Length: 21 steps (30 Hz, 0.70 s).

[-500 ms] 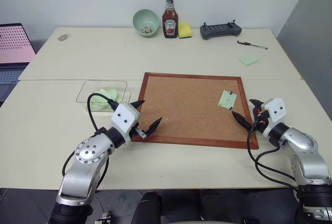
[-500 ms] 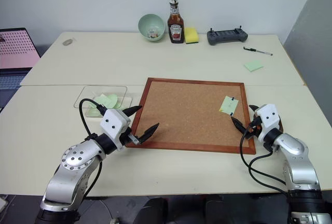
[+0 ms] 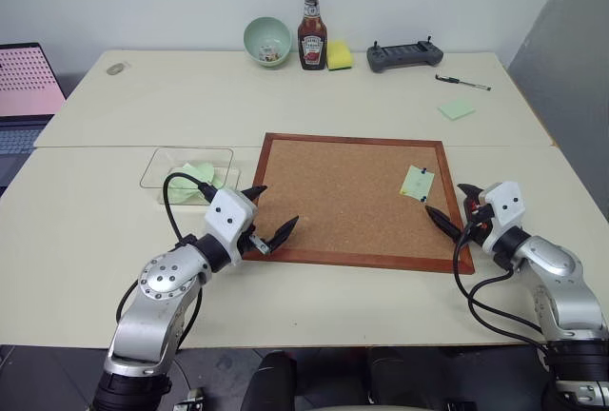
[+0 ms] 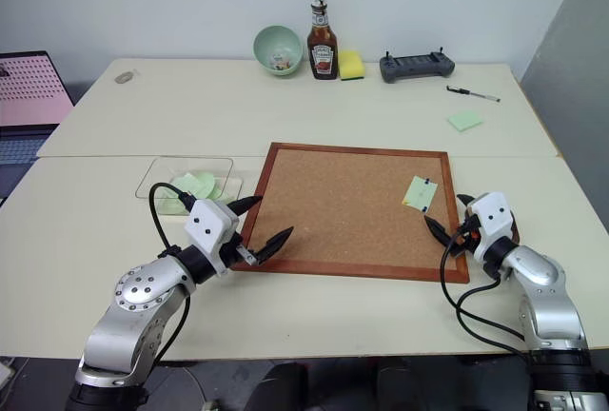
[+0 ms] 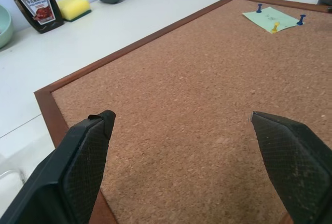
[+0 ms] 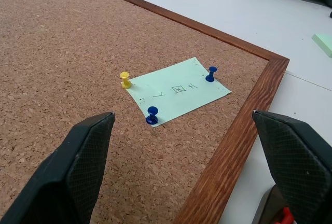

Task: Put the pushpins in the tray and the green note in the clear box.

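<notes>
The green note is pinned near the right edge of the cork board. The pushpins holding it are a yellow one and two blue ones. My right gripper is open, just off the board's right frame and pointing at the note from close by. My left gripper is open too, hovering over the board's near left corner with nothing between its fingers. The clear box sits left of the board and has pale green papers in it. The tray is in view.
Along the table's far edge stand a pale green bowl, a ketchup bottle, a yellow sponge and a grey controller. A pen and a loose green pad lie far right. A laptop is at far left.
</notes>
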### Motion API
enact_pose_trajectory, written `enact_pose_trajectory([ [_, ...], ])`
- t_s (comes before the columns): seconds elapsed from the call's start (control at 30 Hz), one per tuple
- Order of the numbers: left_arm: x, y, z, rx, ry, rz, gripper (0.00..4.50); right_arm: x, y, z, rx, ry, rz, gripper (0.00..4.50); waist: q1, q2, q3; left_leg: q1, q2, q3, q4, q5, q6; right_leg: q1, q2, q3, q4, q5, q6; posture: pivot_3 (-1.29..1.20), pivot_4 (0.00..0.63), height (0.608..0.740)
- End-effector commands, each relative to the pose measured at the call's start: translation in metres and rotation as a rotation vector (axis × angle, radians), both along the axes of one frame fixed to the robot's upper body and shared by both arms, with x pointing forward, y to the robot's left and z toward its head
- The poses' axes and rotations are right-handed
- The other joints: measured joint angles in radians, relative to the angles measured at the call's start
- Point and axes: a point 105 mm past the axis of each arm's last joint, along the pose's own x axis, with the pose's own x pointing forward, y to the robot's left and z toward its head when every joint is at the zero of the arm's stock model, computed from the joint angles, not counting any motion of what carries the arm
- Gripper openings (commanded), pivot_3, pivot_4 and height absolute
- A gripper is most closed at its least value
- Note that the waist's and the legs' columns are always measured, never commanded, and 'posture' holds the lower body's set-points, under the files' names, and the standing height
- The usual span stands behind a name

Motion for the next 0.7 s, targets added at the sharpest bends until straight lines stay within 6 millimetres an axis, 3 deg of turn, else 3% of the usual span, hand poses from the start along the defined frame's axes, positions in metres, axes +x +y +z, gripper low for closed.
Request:
enact_pose_trajectory([
  [0.03, 0.001, 0.0, 0.02, -0.03, -0.065, -0.026, 4.46, -0.002, 0.001, 0.014, -0.003, -0.047, 0.009, 4.5, 0.0, 0.0, 0.0, 0.0, 0.0, 0.0, 0.0, 0.0, 0.0, 0.0, 0.0, 0.0, 0.0, 0.0, 0.0, 0.0, 0.15, 0.74],
  [0.33, -0.003, -0.008, 0.024, -0.066, -0.084, -0.095, 4.46, -0.003, 0.002, 0.014, 0.008, -0.05, 0.012, 4.5, 0.0, 0.0, 0.0, 0.0, 0.0, 0.0, 0.0, 0.0, 0.0, 0.0, 0.0, 0.0, 0.0, 0.0, 0.0, 0.0, 0.15, 0.74],
  [0.57, 0.004, -0.014, 0.017, -0.045, -0.073, -0.125, 3.29, -0.004, 0.008, 0.018, 0.028, -0.061, 0.02, 4.5, 0.0, 0.0, 0.0, 0.0, 0.0, 0.0, 0.0, 0.0, 0.0, 0.0, 0.0, 0.0, 0.0, 0.0, 0.0, 0.0, 0.15, 0.74],
  [0.7, 0.01, -0.028, 0.018, -0.043, -0.081, -0.178, 2.57, -0.004, 0.011, 0.021, 0.049, -0.059, 0.028, 4.5, 0.001, 0.0, 0.0, 0.0, 0.0, 0.0, 0.0, 0.0, 0.0, 0.0, 0.0, 0.0, 0.0, 0.0, 0.0, 0.0, 0.15, 0.74],
])
